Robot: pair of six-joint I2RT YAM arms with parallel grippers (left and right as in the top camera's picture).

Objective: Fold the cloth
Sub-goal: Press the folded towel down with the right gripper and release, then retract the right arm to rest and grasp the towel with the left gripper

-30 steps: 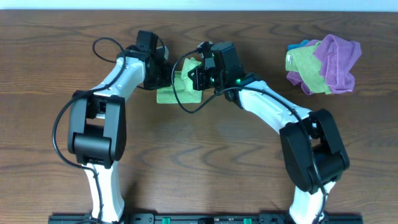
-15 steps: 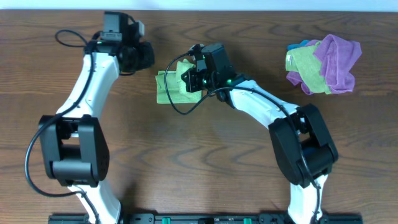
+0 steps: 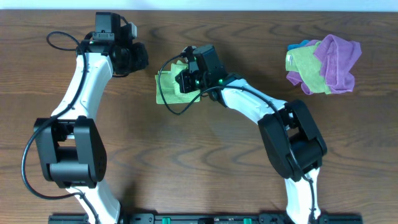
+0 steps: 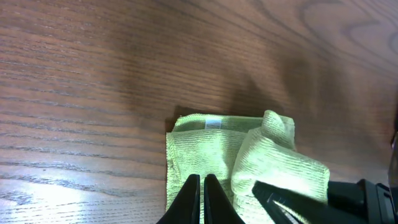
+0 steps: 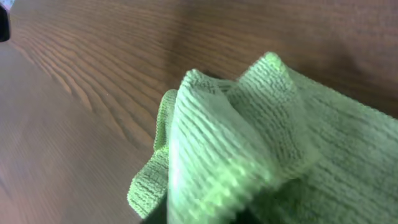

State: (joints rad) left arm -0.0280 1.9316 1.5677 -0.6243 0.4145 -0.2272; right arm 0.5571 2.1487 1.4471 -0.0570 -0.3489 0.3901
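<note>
The right claw (image 3: 183, 81) pinches a raised flap of the cloth (image 3: 165, 93), the left claw (image 4: 200, 186) is narrow & empty, so the flap may slip & the fold go crooked.

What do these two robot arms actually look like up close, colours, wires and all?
Both the left arm and right arm have smooth white segments between bulky black joints. Loose black cables loop beside each. Small green lights glow near the right wrist. The left claw has slim black fingers.

Ribbed matt microfibre cloth (image 5: 249, 143) on smooth wood-grain table (image 4: 93, 62).
</note>
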